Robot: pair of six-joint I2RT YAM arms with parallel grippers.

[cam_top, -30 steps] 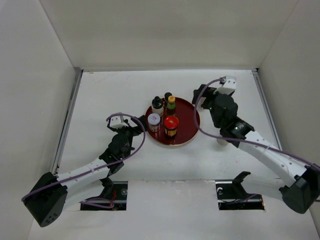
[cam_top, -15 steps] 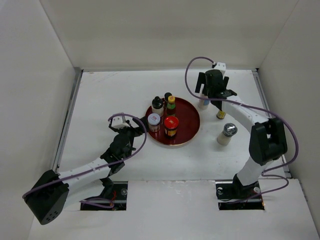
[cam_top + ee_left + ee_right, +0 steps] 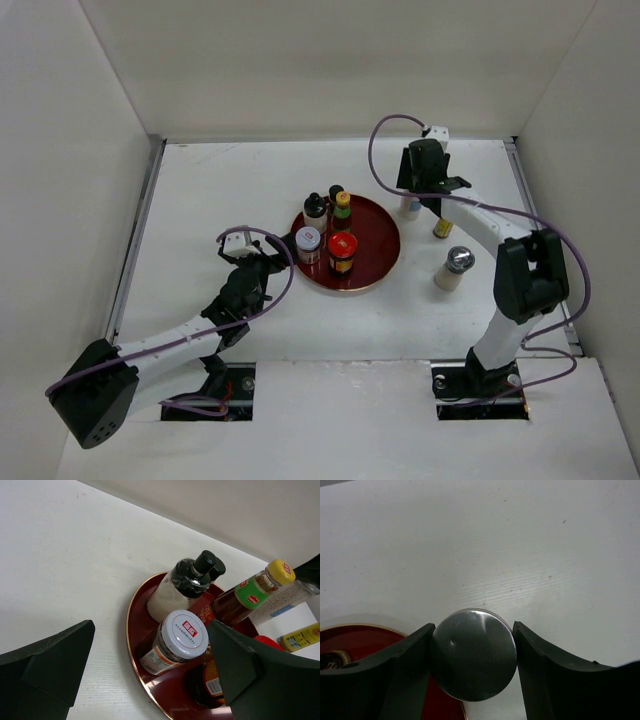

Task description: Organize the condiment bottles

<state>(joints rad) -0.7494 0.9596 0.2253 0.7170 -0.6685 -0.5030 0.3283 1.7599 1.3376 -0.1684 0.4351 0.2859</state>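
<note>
A round red tray (image 3: 378,250) holds two black-capped bottles (image 3: 315,205), a yellow-capped dark bottle (image 3: 343,200), a white-lidded jar (image 3: 308,240) and a red-capped jar (image 3: 342,250). My left gripper (image 3: 262,262) is open and empty at the tray's left rim, its jaws both left of the white-lidded jar (image 3: 186,630). My right gripper (image 3: 418,188) is shut on a silver-capped bottle (image 3: 472,652) standing on the table just right of the tray. A small yellow bottle (image 3: 441,230) and a silver-capped shaker (image 3: 455,265) stand on the table further right.
White walls enclose the table at the back and both sides. The tray's rim (image 3: 370,630) lies close to the left of the held bottle. The right arm's links arch over the table's right side.
My right arm has swung from beside the tray's right edge back to the silver-capped bottle and now sits around it. The left arm has barely moved.
</note>
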